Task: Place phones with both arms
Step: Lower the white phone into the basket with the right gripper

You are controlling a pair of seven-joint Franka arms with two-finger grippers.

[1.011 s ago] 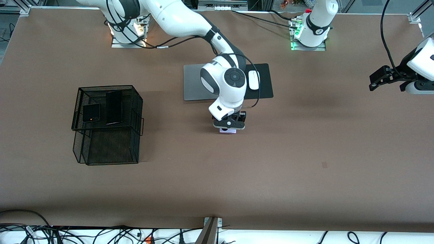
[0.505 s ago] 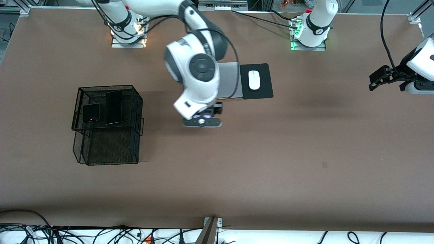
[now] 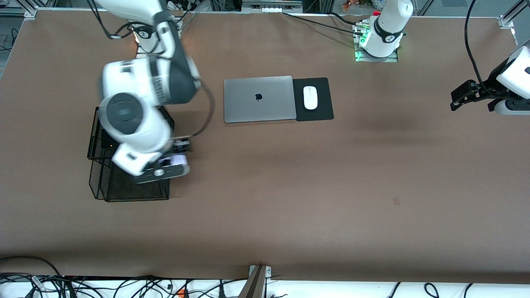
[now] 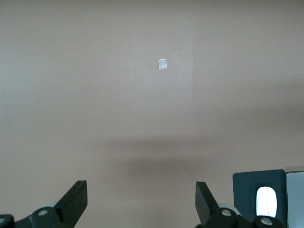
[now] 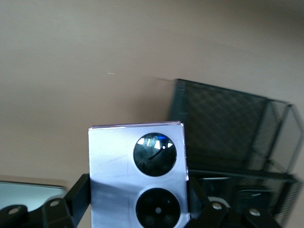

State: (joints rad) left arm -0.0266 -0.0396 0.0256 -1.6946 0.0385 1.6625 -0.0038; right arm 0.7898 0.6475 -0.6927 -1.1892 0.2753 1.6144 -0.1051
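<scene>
- The wire basket [image 3: 101,182], a black two-tier mesh rack, stands toward the right arm's end of the counter [image 3: 290,207]. On its upper tier one corner of the small squarish black phone [image 3: 108,144] shows under the arm; the long slim black phone is hidden.
- The right gripper [image 3: 176,161] has swung from the middle of the counter, where it stood just in front of the laptop a second ago, to the basket's edge, and it is up in the air over that edge.
- Its fingers [image 5: 78,194] pinch the lilac-white phone [image 5: 137,175] by its sides, with the two round lenses facing the wrist camera. This is the last phone outside the basket, so the carry looks nearly done; lowering and release remain.
- The silver laptop [image 3: 258,99], covered by the arm a second ago, now lies fully in view, with the black pad [image 3: 314,109] and white mouse [image 3: 310,97] beside it.
- The left gripper [image 3: 466,96] waits over the left arm's end of the counter, unmoved across the second, its fingers [image 4: 76,202] spread wide and holding nothing.
</scene>
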